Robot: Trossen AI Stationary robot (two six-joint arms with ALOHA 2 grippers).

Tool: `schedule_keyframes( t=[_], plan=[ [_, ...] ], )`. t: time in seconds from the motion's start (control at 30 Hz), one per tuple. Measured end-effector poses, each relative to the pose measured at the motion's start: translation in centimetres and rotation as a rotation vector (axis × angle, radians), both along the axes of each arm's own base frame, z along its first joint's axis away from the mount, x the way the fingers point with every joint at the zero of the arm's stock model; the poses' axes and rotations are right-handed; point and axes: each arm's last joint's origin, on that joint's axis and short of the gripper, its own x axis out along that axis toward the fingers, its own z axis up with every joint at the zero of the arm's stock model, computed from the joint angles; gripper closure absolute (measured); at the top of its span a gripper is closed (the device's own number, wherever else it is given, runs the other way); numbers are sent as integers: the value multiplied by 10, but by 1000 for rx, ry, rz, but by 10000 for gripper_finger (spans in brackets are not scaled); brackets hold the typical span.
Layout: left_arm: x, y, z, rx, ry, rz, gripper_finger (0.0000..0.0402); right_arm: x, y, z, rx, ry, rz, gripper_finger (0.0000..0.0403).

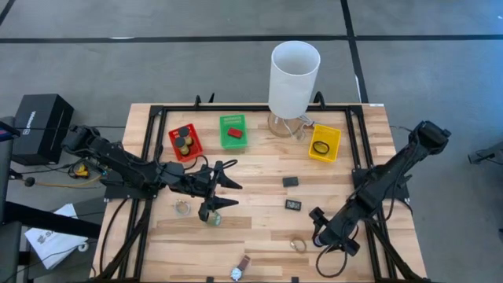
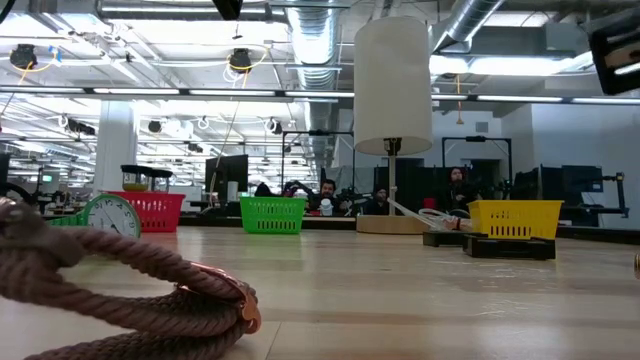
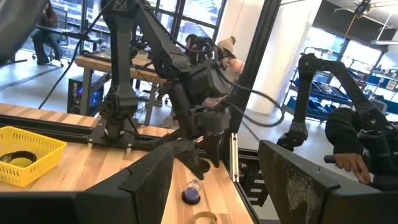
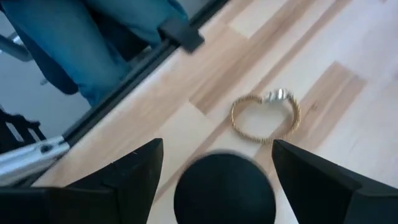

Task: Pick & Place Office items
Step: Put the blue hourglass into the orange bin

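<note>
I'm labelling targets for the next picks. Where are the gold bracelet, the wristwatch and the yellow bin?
gold bracelet (image 4: 265, 118): right wrist view, on its beaded band near the clasp.
wristwatch (image 1: 236, 273): high view, on its round face.
yellow bin (image 1: 334, 148): high view, on its side wall.

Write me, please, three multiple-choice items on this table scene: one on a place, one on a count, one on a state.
1. Where does the red block lie?
A. In the green bin
B. In the yellow bin
C. On the bare table

2. How many coloured bins stand on the table?
A. Two
B. Three
C. Four

3. How does the right gripper stand?
A. Shut on the gold bracelet
B. Open over a black cylinder
C. Shut and empty

Answers: 1 A, the block sits inside the green walls. 2 B, red, green and yellow. 3 B, the fingers stand apart with the cylinder between them and the bracelet beyond.
</note>
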Motion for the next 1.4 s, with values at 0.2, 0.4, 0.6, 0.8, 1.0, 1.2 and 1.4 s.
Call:
schedule_keyframes(
  t=[0.2,0.4,0.6,0.8,1.0,1.2,1.4],
  plan=[
    [0,0,0,0,0,0,170,-2,-3,-3,-24,49,-53,110],
    [0,0,0,0,0,0,170,-3,-4,-4,-36,63,-56,111],
    [0,0,0,0,-1,0,170,-2,-4,-11,-69,96,-56,119],
    [0,0,0,-1,-3,0,170,0,-2,-22,-104,131,-57,122],
    [0,0,0,-1,-3,0,170,3,1,-19,-96,124,-57,122],
    [0,0,0,0,-3,0,170,7,5,-9,-76,103,-56,122],
    [0,0,0,0,-3,0,170,6,4,-10,-94,121,-56,122]
  ],
)
